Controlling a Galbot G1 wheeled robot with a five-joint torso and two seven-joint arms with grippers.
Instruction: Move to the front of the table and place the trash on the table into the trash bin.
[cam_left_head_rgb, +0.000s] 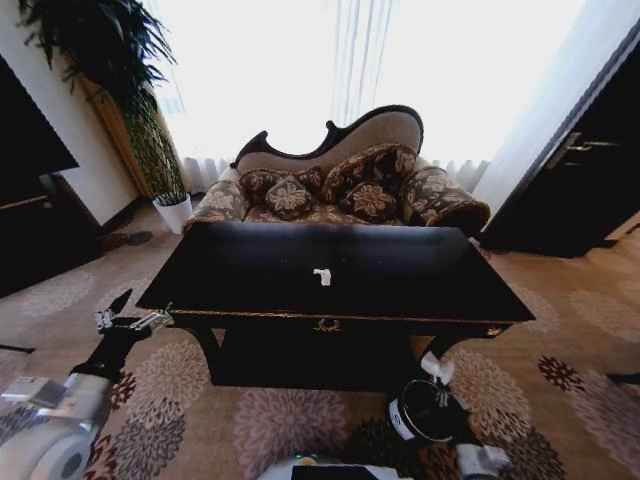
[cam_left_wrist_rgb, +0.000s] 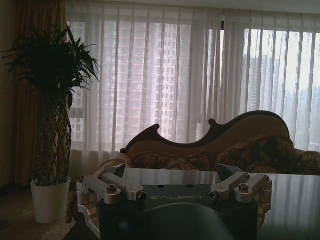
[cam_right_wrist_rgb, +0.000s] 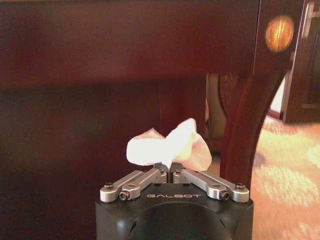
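White tissue (cam_right_wrist_rgb: 170, 147) sits pinched in the right gripper (cam_right_wrist_rgb: 170, 170) above the trash bin (cam_left_head_rgb: 425, 412).

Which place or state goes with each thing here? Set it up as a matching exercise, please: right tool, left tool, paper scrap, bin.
Things:
1. right tool
2. left tool
3. paper scrap
4. bin

Places or states:
A. lying on the tabletop, near its middle
B. on the carpet, below the table's front right part
C. shut on a white tissue, low in front of the table
D. open, holding nothing, by the table's front left corner

Pairs: 1-C, 2-D, 3-A, 4-B
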